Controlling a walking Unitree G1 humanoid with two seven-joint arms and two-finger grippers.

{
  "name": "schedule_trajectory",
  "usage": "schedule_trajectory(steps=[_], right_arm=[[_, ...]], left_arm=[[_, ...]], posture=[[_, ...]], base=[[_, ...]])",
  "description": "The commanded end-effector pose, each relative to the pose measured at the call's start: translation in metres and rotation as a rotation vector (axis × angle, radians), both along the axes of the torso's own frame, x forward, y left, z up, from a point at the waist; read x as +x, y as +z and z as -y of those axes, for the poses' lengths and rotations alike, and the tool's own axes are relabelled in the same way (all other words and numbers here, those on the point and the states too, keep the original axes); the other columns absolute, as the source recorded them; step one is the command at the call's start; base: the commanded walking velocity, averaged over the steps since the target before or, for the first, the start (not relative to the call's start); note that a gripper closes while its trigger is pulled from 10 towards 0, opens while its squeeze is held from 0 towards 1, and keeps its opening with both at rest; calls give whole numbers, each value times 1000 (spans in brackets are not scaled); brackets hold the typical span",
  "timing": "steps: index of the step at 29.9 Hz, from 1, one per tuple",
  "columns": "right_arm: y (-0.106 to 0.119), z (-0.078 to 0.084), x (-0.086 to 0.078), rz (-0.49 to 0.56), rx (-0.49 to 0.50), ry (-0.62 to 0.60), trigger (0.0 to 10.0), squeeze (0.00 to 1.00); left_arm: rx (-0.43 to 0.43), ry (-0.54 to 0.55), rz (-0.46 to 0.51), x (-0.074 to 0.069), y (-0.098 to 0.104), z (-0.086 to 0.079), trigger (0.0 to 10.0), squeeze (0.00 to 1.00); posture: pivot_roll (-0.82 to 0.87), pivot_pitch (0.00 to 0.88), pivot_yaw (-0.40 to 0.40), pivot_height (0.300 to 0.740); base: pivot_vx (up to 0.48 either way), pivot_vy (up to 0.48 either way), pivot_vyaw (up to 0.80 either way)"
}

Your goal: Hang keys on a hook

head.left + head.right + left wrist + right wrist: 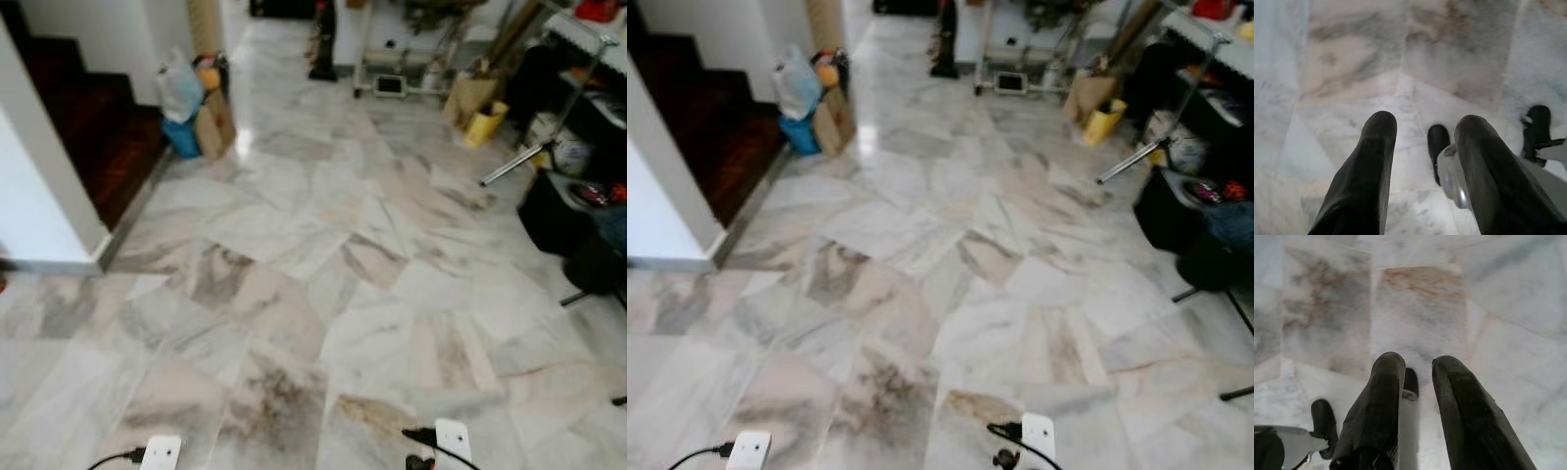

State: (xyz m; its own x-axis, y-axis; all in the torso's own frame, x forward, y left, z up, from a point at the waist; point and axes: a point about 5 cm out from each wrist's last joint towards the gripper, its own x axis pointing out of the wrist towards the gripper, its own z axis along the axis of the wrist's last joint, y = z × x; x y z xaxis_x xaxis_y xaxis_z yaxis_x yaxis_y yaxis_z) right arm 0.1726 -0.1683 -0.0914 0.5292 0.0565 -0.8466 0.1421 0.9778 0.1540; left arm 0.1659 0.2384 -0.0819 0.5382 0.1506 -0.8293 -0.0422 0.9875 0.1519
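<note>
Marble floor [323, 264] stretches out ahead of me. In the left wrist view my left gripper [1425, 132] hangs over the floor tiles, open, with nothing between its black fingers [1371, 166]. My right gripper [1418, 363] also hangs low and is open with a narrower gap, holding nothing. The white ends of both arms sit at the bottom edge of the head views, left [162, 452] and right [453, 441]. My own black feet [1438, 147] stand on the tiles below the grippers.
A dark wooden staircase [93, 127] and a white wall [34, 211] stand on the left. Bags and a cardboard box [196, 108] sit beside the stairs. A wire rack [402, 59], a yellow container [485, 122], a tripod leg [524, 162] and black bags [563, 215] crowd the right side.
</note>
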Motion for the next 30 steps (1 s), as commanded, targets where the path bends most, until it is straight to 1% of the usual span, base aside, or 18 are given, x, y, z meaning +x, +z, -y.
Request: schedule_trajectory(steps=[1, 11, 15, 18, 24, 30], right_arm=[[-1, 2, -3, -13, -1, -19, 10000, 0], [-1, 3, -2, -8, -1, -17, 10000, 0], [-1, 2, -3, -12, 2, -15, 10000, 0], [-1, 2, -3, -13, 2, -15, 10000, 0], [-2, 1, -4, -14, -1, -8, 10000, 0], [-2, 2, -4, -15, -7, 0, 10000, 0]], left_arm=[[-8, 7, 3, 0, 0, 2, 10000, 0], [6, -40, 3, 4, 1, 4, 10000, 0], [50, -66, -21, 2, 0, 2, 10000, 0], [45, -59, -20, 1, 0, 2, 10000, 0], [33, -41, -8, 2, 0, 2, 10000, 0], [34, -66, -7, 6, 1, 5, 10000, 0]], posture=[[116, 0, -71, 740], [107, 0, -64, 740], [103, 0, -57, 740], [100, 0, -54, 740], [95, 0, -50, 740], [91, 0, -51, 740]], base=[[0, 0, -781], [0, 0, -781], [0, -444, -781], [0, -470, -781], [0, 0, -781], [0, 0, -781]])
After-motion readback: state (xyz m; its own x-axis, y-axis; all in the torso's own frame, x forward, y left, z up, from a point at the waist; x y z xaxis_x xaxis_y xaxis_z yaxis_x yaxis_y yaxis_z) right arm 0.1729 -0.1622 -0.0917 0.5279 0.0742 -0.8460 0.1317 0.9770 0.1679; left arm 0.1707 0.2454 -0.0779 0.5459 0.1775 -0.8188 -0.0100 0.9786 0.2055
